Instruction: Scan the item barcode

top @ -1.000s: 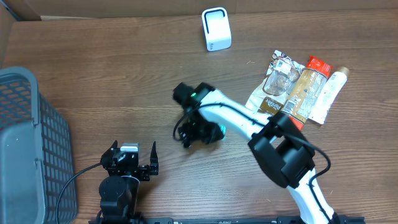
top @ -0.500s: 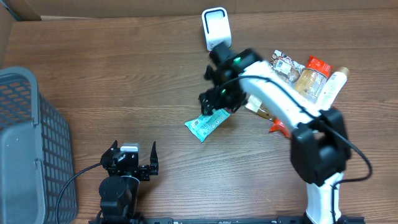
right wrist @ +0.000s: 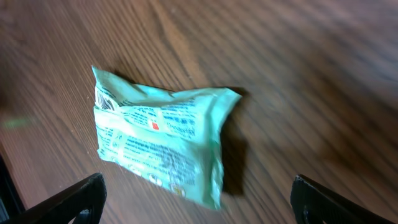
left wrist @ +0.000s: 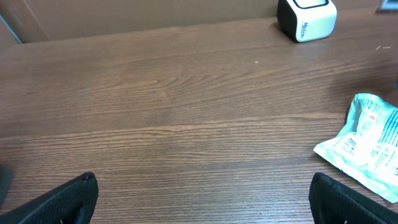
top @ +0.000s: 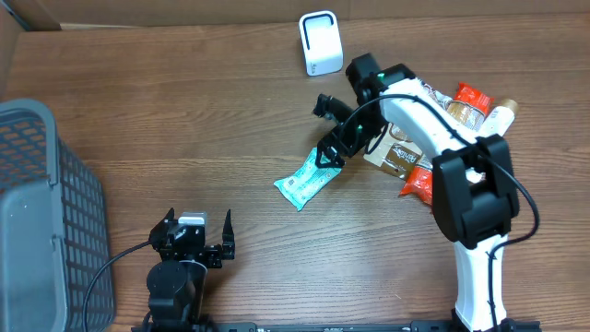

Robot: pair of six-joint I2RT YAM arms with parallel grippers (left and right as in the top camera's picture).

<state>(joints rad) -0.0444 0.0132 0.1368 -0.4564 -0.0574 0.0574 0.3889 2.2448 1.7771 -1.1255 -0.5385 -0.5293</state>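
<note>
The item, a teal-and-white packet (top: 304, 182), lies flat on the wooden table near the middle. It also shows in the right wrist view, packet (right wrist: 161, 143), and at the right edge of the left wrist view, packet (left wrist: 367, 143). My right gripper (top: 324, 131) hovers open just up and right of the packet, touching nothing; in its own view the gripper (right wrist: 199, 199) has only table and the packet's edge between its fingers. The white scanner (top: 320, 43) stands at the back, scanner (left wrist: 306, 18). My left gripper (top: 198, 222) rests open and empty at the front, gripper (left wrist: 202, 199).
A grey mesh basket (top: 37, 212) fills the left side. A pile of snack packets (top: 442, 129) lies at the right, under and beside the right arm. A cardboard wall runs along the back edge.
The right gripper has let go of the packet, opened wider and pulled back up and to the right. The packet stays on the table. The left arm has not moved.
</note>
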